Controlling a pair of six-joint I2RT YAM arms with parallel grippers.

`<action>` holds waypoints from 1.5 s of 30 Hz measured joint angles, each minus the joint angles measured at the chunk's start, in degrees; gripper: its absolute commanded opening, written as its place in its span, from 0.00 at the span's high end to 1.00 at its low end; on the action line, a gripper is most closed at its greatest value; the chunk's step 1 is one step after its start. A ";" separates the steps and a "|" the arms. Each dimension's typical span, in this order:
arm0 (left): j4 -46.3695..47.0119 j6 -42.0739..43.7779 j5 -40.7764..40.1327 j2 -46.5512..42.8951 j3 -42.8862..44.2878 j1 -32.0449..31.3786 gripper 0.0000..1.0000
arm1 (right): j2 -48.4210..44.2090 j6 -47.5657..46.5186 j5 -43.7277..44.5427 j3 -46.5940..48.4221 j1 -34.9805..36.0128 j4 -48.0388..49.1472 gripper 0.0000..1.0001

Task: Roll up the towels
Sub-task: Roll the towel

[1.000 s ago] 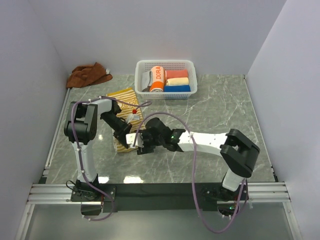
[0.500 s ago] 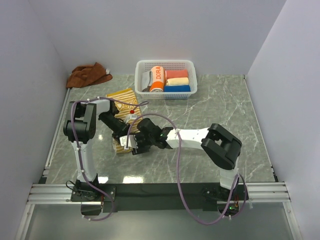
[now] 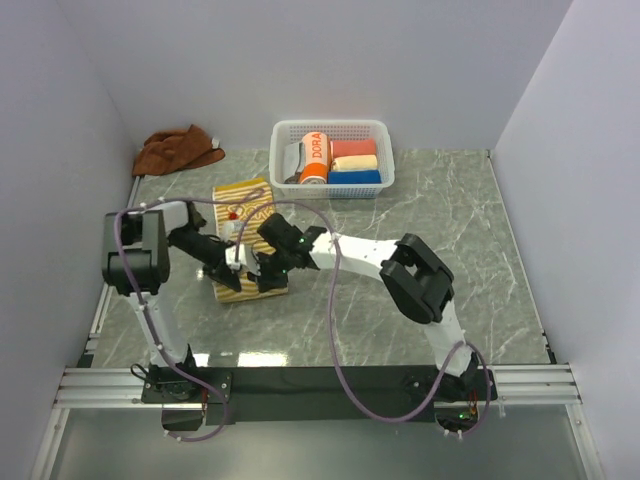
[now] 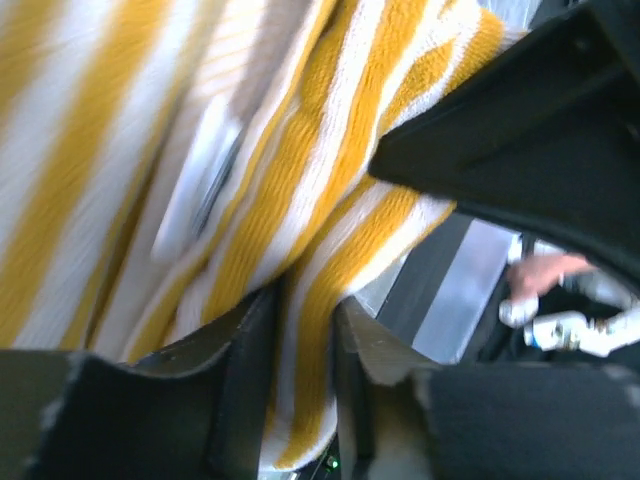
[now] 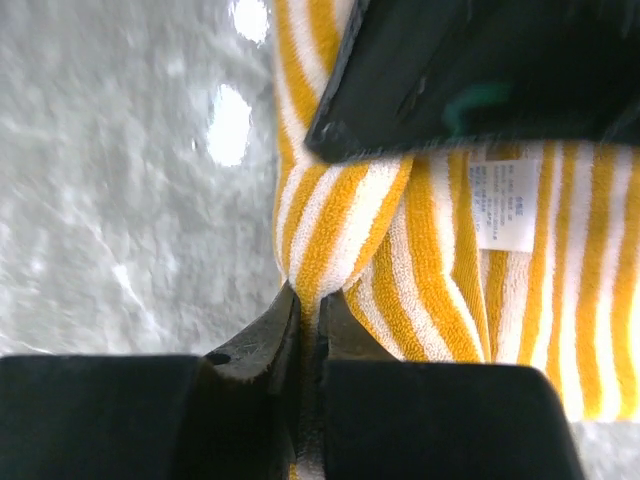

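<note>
The cream-yellow striped towel (image 3: 247, 200) lies left of centre, its near end folded under both grippers. My left gripper (image 3: 231, 272) holds a thick fold of that towel (image 4: 150, 150) between its fingers (image 4: 250, 350), and the cloth touches both. My right gripper (image 3: 263, 277) is shut, pinching a ridge of the towel's edge (image 5: 330, 240) right against the left gripper's black body (image 5: 480, 70). A white care label (image 5: 505, 205) shows beside it. The rust-brown towel (image 3: 178, 150) lies crumpled at the far left corner, away from both arms.
A white basket (image 3: 385, 150) at the back centre holds an orange "DORA" roll (image 3: 314, 157) and small red, yellow and blue rolls. Grey walls close in the left, right and back. The arms' cables loop over the marble table (image 3: 440, 210).
Both grippers have shifted slightly left. The right jaws have closed onto the towel's edge. The left jaws have widened slightly.
</note>
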 measured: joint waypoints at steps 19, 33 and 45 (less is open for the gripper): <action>19.43 0.42 -5.42 -28.79 -13.62 23.85 0.47 | 23.43 18.84 -27.26 30.38 -9.38 -27.02 1.00; 25.59 21.22 -13.44 -73.37 -40.11 -2.40 0.27 | 31.17 29.38 -35.58 38.49 -11.80 -33.75 1.00; 37.46 22.58 -24.24 -70.42 -44.59 -22.25 0.25 | 31.36 34.34 -35.15 38.47 -11.80 -33.75 1.00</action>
